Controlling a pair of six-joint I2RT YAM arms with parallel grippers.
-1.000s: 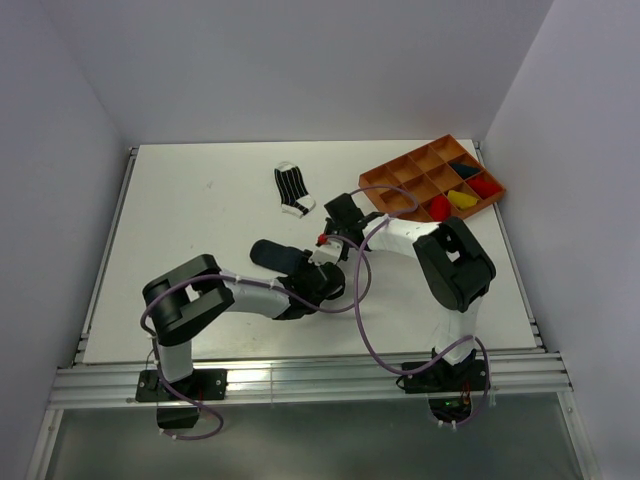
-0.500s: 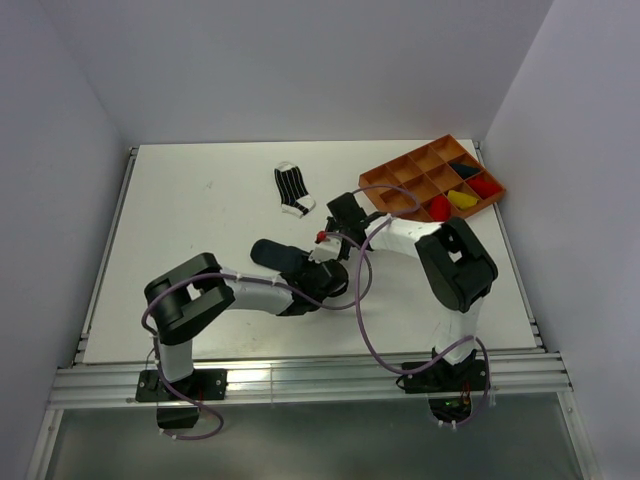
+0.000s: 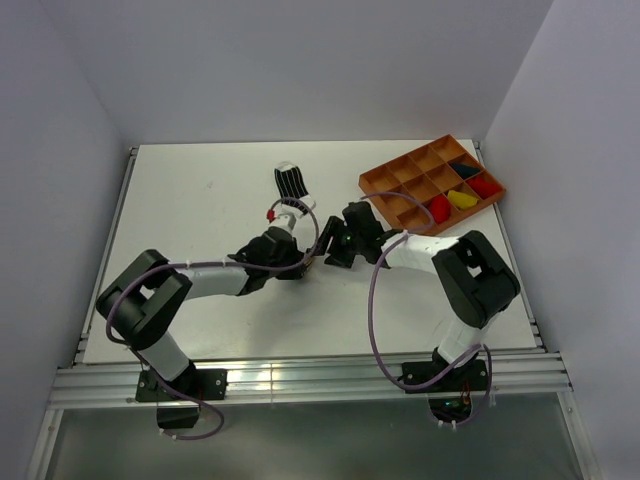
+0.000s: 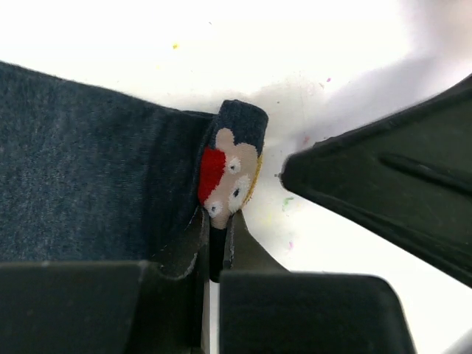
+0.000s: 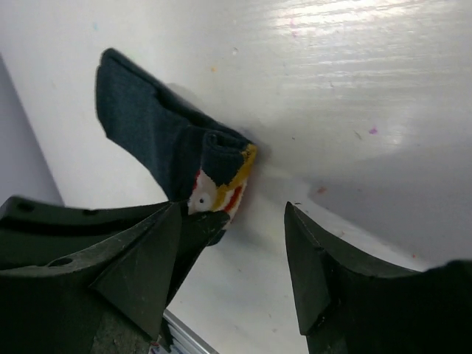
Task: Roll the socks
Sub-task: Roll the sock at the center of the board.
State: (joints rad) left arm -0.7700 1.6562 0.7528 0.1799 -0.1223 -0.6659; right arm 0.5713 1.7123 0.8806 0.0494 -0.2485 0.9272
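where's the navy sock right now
In the left wrist view the navy sock lies flat on the table, its folded cuff pinched by the left gripper, with the open right gripper just beside it.

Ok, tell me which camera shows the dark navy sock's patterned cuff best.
Left wrist: the dark navy fabric sock is close up, its folded patterned cuff sharp and pinched in the left hand. Right wrist shows it smaller, at an angle. Top external hides it between the arms.

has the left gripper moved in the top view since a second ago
Yes: the left gripper, shut on the navy sock, has shifted left, ending nearer the striped sock, which has stayed put.
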